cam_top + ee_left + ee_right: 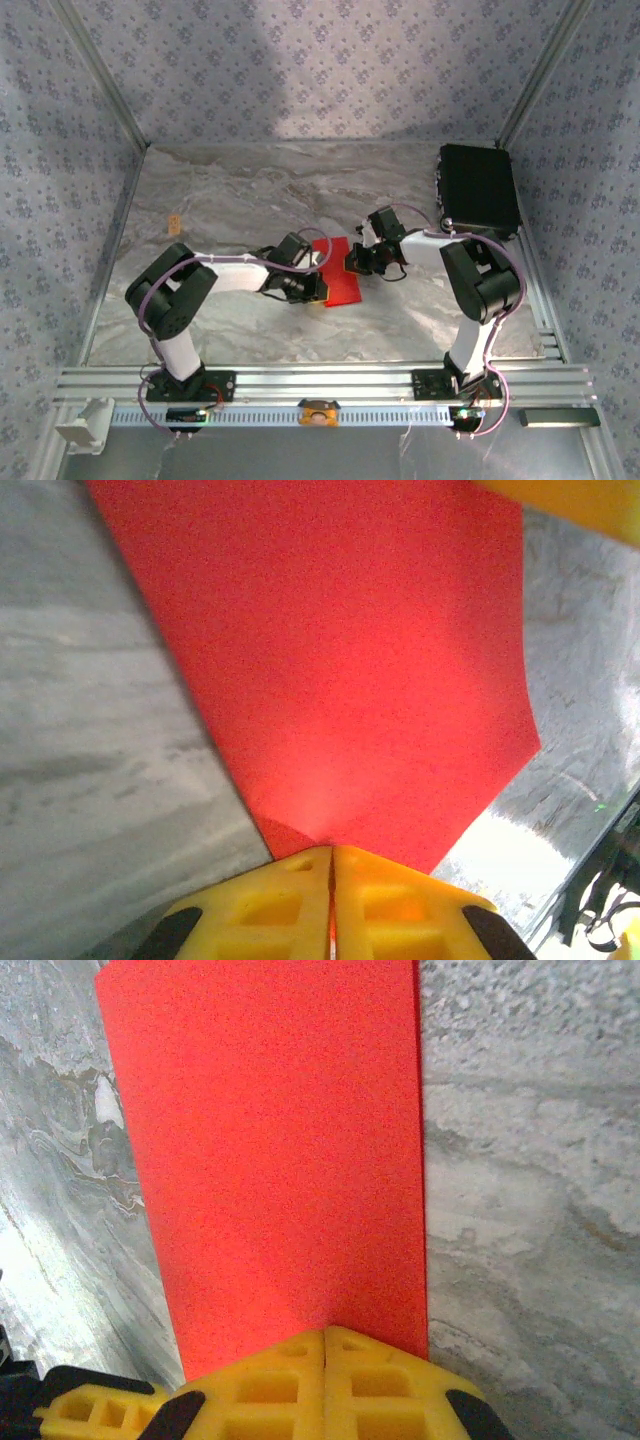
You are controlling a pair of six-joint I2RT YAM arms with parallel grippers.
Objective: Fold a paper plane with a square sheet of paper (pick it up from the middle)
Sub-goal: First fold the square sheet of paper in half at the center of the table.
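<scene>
The left gripper (331,854) was fully closed, its jaws pinching one edge of the square sheet of paper (338,268). The sheet was positioned near the centre of the marble table (230,190), between the two grippers. The right gripper (327,1334) was likewise fully closed, clamping the opposite edge

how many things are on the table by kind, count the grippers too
red paper: 1
black case: 1
small tan piece: 1
grippers: 2 (left gripper, right gripper)
total: 5
</scene>
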